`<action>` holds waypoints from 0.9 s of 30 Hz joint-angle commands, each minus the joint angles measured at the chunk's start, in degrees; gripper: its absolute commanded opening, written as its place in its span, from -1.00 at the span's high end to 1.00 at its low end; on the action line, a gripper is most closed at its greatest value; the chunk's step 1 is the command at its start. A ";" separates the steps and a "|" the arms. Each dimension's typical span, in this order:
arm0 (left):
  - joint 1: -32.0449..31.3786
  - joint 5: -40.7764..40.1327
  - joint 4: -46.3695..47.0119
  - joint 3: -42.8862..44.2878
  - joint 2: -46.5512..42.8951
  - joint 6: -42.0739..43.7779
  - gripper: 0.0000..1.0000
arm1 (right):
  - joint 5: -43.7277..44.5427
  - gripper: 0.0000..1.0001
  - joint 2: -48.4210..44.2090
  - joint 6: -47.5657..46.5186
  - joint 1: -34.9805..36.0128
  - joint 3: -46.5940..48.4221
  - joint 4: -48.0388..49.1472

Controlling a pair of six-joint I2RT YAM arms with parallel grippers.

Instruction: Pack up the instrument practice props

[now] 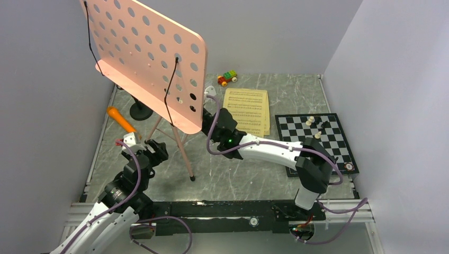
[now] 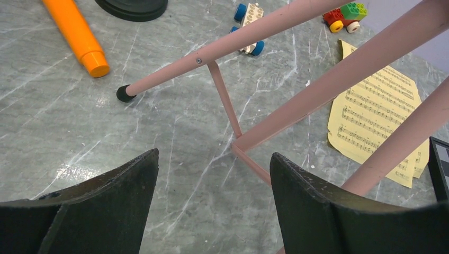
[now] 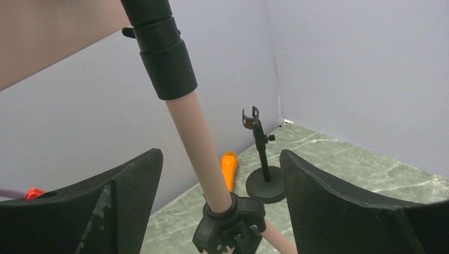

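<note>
Between the wide-spread fingers of my right end effector (image 3: 221, 159) stands the tall pink perforated tripod music stand (image 3: 193, 132), ungripped; my left end effector (image 2: 214, 156) is equally wide and empty. Nothing looks packed yet.

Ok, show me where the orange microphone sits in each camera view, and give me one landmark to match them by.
Top external: the orange microphone lies left of centre, close to the left wall.
Left wrist: top left corner, lying on the table.
Right wrist: low centre, just right of the pink pole.
Shared landmark: the black mic stand, its round base next to the microphone in all three.
</note>
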 commanded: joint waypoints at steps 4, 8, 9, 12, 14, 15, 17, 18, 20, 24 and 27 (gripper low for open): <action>-0.22 -1.75 -0.54 2.04 -0.60 -0.29 -0.59 | 4.74 -0.68 3.53 -1.90 0.69 5.41 6.15; -0.22 -2.04 -0.96 1.91 -1.72 -0.15 -0.59 | 6.06 -0.62 4.93 -3.24 1.04 7.38 5.70; -0.17 -2.04 -1.15 1.82 -1.89 -0.27 -0.59 | 6.39 -0.60 5.23 -3.51 1.04 7.72 5.61; -0.22 -1.92 -1.33 1.62 -2.04 -0.66 -0.58 | 6.70 -0.55 6.06 -4.00 1.13 8.47 5.99; -0.22 -1.74 -1.31 1.63 -1.97 -0.77 -0.58 | 6.54 -0.52 6.76 -4.57 1.13 9.38 5.72; -0.19 -1.69 -1.35 1.66 -1.91 -0.88 -0.58 | 6.45 -0.49 7.02 -4.83 1.13 9.70 5.77; -0.22 -1.60 -1.43 1.69 -1.99 -0.65 -0.57 | 6.12 -0.45 7.35 -5.46 1.13 10.23 5.92; -0.16 -1.60 -1.47 1.74 -1.98 -0.57 -0.57 | 6.02 -0.41 7.54 -5.85 1.13 10.66 5.87; -0.20 -1.68 -1.52 1.79 -2.03 -0.51 -0.57 | 5.59 -0.35 8.00 -6.33 1.13 11.33 5.70; -0.21 -1.60 -1.81 1.78 -2.21 -0.71 -0.56 | 4.78 -0.21 8.59 -6.86 1.13 12.13 5.64; -0.20 -1.73 -2.17 1.78 -2.49 -0.81 -0.56 | 3.97 -0.08 8.77 -6.85 1.13 12.40 5.57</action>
